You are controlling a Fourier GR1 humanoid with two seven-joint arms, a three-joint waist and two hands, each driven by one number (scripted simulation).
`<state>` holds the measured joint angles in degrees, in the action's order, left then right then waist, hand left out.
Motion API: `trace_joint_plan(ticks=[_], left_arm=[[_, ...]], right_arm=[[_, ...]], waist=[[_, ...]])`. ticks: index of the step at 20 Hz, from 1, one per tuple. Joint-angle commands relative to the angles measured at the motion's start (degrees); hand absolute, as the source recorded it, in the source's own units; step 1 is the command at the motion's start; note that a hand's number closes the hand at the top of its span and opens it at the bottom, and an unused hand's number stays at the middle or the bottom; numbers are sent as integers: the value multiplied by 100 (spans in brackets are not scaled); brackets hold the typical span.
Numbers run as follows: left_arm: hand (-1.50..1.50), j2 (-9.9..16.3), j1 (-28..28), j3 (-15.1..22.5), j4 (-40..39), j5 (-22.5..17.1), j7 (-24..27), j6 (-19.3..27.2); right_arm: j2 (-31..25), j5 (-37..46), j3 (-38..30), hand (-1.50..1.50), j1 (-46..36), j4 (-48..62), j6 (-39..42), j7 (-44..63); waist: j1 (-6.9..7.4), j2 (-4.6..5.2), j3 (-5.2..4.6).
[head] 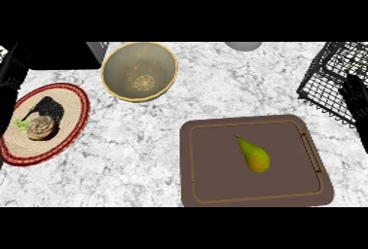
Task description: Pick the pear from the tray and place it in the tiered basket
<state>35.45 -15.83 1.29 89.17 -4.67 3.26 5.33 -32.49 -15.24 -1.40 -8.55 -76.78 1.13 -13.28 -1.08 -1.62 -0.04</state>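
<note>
Right hand (pixel 356 97) is just a dark shape at 3 o'clock over the black wire basket (pixel 323 78); can't tell its fingers. Pear (pixel 253 155) lies alone in the brown tray (pixel 208 194) around 5 o'clock. Bowl (pixel 138 71) at 11, woven plate (pixel 68 97) with a small cake (pixel 42 128) at 9, all on grey marble counter (pixel 144 146).

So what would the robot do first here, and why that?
Probably bring the right hand down toward the pear. The pear lies untouched on the brown tray, with nothing holding it. That hand shows at the right edge beside the black wire basket, so it seems nearest both pear and basket.
</note>
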Motion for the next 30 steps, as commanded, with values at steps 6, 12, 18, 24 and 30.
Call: trace_joint_plan(ticks=[6, 12, 18, 24, 30], left_arm=[[0, -1422, 528, 954, -409, -667, -78, -412], [0, -2139, 679, 1303, -1003, -544, 136, -246], [0, -2010, 981, 1071, -1295, -559, 500, -512], [0, -2012, 741, 1081, -1219, -567, 157, -440], [0, -2233, 872, 1246, -1130, -416, 280, -274]], right_arm=[[1901, -292, 1369, -150, -894, 508, -292, 1943], [3188, 369, 1793, -150, -1562, 1382, -1439, 1839], [1958, 1037, 1997, -150, -2247, 297, -946, 3186], [479, 1573, 2894, -150, -3299, 391, 1020, 4824], [-25, 1114, 3439, -150, -4108, 255, 3233, 6027]], waist=[[563, 379, -31], [242, 214, 4], [85, 136, -7], [99, 92, -33], [148, 105, -19]])
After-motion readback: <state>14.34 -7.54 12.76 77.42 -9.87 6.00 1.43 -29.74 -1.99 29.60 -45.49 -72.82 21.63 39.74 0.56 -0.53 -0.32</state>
